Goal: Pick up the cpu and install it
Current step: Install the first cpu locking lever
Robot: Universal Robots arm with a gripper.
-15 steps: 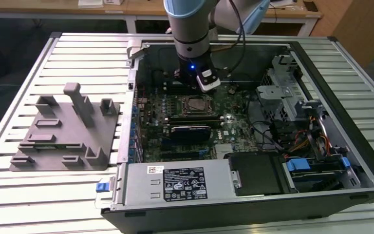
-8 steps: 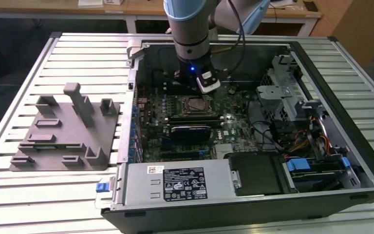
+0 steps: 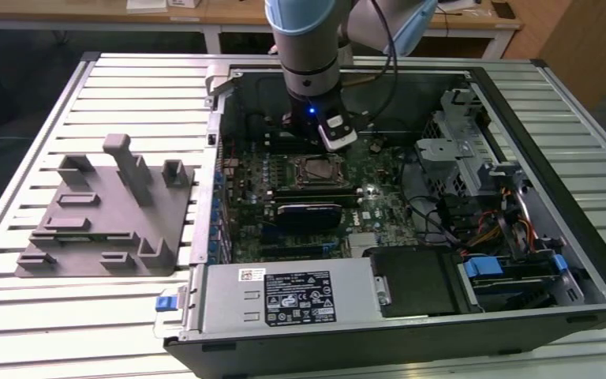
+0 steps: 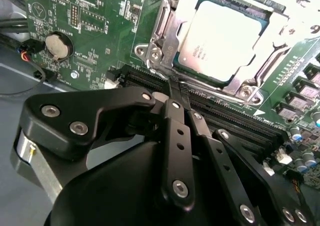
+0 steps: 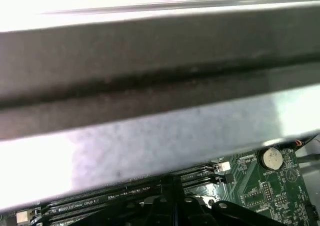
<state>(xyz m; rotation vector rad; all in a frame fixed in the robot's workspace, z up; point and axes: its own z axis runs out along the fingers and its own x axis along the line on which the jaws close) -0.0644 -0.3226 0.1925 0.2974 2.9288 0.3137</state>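
I see one slatted metal counter carrying one open computer case and one grey fixture beside it. Inside the case lies one green motherboard. The one cpu sits in its socket. My pincer has its fingers together, empty, just beside the socket.

In the exterior view the arm is cut off by the top edge of the frame, and the desk runs out at the bottom. In the second wrist view the cpu is partly hidden under its metal frame, and the claw body is cut by the bottom edge. In the first wrist view a blurred grey case wall hides most of the motherboard.
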